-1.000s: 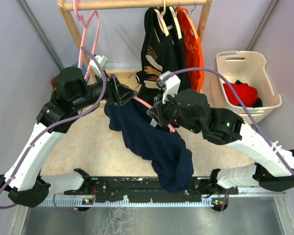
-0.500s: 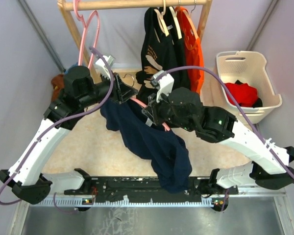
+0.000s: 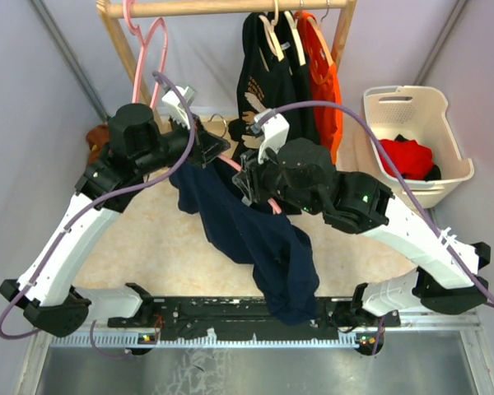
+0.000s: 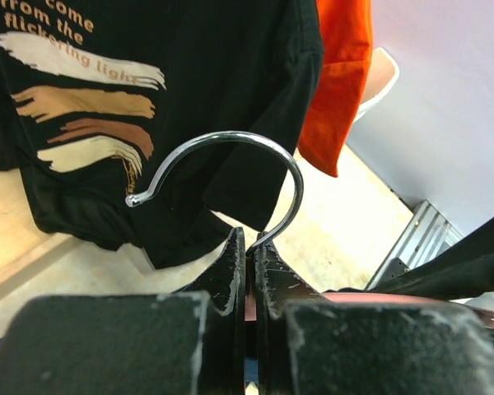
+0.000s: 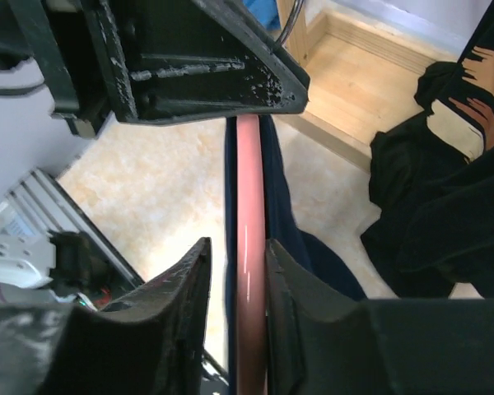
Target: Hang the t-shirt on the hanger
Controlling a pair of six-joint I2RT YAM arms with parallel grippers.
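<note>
Left pincer [image 4: 245,247]: my fingers are pressed together on the hanger [image 4: 230,138] at the foot of its silver hook. The hook is off the wooden rail [image 3: 230,8], held in the air below the rail's middle with its open end turned left.

Right pincer [image 5: 237,257]: my two fingers are opening around the hanger's pink arm, with a fold of navy cloth caught against one finger. This pincer sits about as far below the rail as the left one.

T-shirt [image 3: 255,239]: it is draped over the pink arm and hangs in a long, bunched fall well below the rail, toward my bases.

Black printed shirt [image 3: 267,90] and orange shirt [image 3: 323,66]: both hang from the rail's right half.
</note>
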